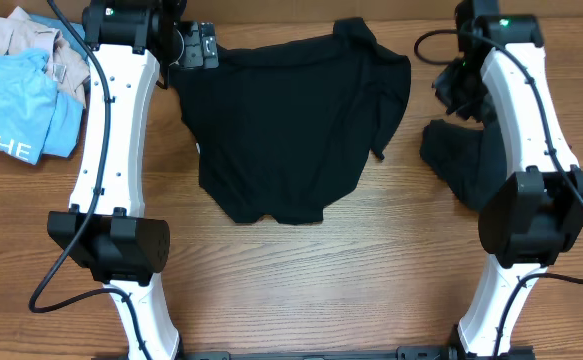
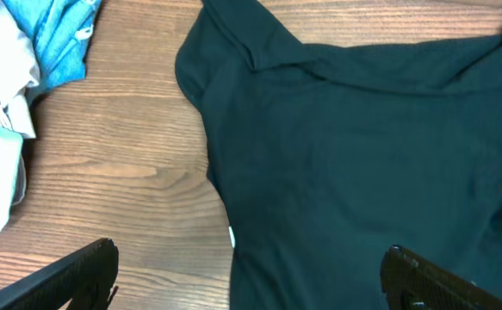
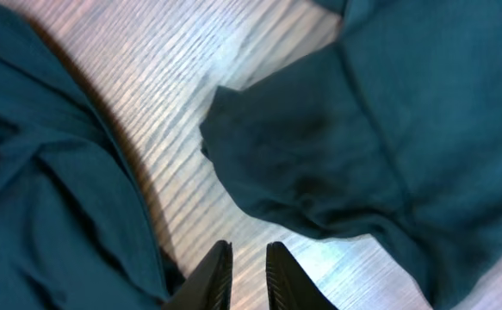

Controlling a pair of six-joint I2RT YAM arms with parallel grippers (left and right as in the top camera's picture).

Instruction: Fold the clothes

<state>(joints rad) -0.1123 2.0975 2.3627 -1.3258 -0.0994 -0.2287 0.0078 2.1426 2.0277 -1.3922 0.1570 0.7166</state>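
T-shirt (image 1: 291,130), black, spread on table (image 1: 371,280); left hand (image 2: 246,258) wide above it; right hand (image 3: 249,254) narrow, empty, beside dark garment (image 1: 451,160).

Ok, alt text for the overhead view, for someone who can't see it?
A black T-shirt lies spread on a wooden table between two white robot arms. A light-blue lettered shirt and a beige garment are piled far left; a dark garment lies crumpled by the right arm.

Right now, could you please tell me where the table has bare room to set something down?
The widest bare wood lies on the robot's side of the black T-shirt, between the arm bases. A smaller patch lies in front of the light-blue shirt. The far edge is crowded; the gap beside the dark garment is narrow.
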